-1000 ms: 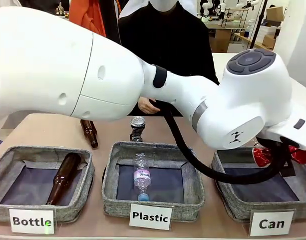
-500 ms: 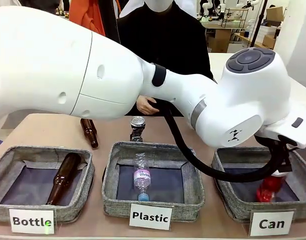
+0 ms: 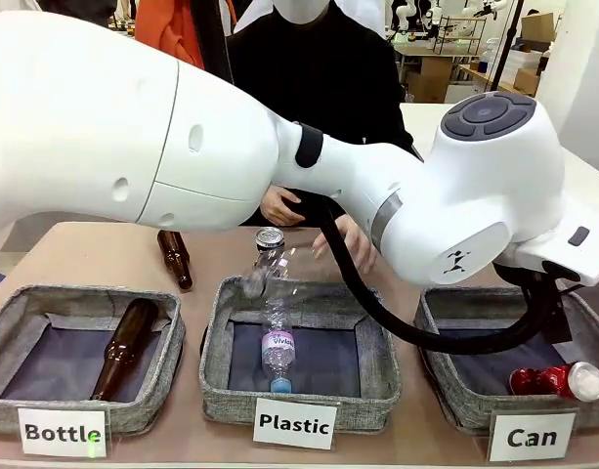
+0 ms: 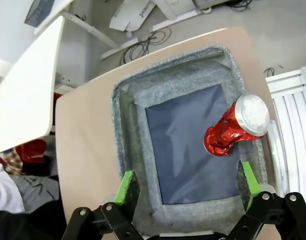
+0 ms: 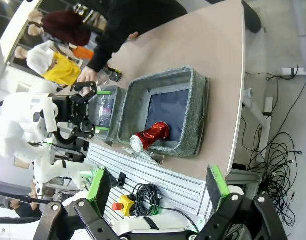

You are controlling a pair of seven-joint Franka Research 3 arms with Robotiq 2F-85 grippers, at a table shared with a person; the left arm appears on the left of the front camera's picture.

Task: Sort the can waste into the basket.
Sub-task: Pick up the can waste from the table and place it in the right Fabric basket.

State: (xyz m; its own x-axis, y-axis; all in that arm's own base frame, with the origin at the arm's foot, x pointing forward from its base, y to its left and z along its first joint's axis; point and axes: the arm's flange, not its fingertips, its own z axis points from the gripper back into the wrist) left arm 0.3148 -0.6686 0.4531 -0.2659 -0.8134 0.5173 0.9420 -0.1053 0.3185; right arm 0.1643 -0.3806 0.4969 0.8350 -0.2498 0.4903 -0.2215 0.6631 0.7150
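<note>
Left wrist view: left gripper [image 4: 185, 169] hangs over the basket [image 4: 124, 150], jaws wide and empty, seemingly because the red can [image 4: 236, 126] lies inside; right gripper [image 5: 156, 172] likewise wide, idle.

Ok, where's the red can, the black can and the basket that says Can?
red can [image 3: 553, 380], front view, its crumpled red middle.
black can [image 3: 270, 236], front view, its silver top.
Can basket [image 3: 453, 408], front view, its grey front wall.
</note>
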